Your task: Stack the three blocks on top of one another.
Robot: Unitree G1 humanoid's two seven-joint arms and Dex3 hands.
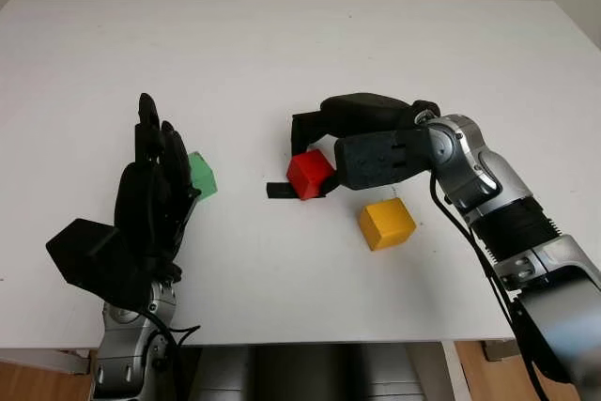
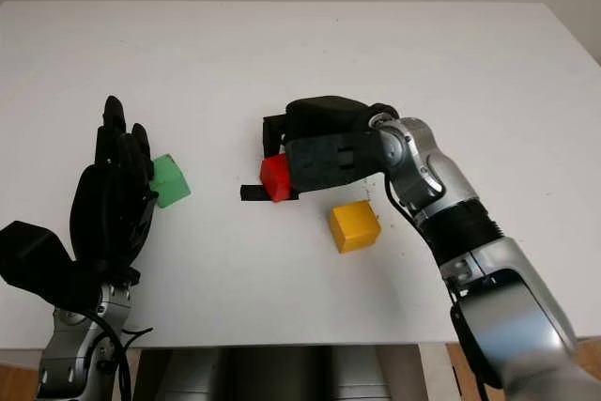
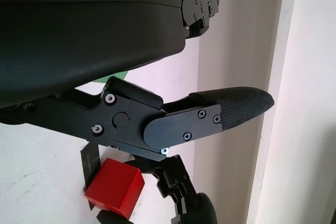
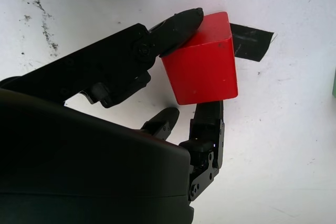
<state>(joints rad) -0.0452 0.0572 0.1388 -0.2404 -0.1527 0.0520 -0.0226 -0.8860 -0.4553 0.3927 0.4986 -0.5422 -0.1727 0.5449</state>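
One red block [image 1: 309, 174] pinched by the right robot hand [image 1: 324, 152]; left robot hand [image 1: 155, 190] open beside the green block [image 1: 202, 176]

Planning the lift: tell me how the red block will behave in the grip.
The red block looks rigid and flat-faced, so it probably won't roll. Its smooth faces may slip, since the right hand pinches it near its edges. It seems light.

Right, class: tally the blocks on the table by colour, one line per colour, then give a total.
Red block, in the right hand: 1
Green block, by the open left hand: 1
Yellow block: 1
Total: 3
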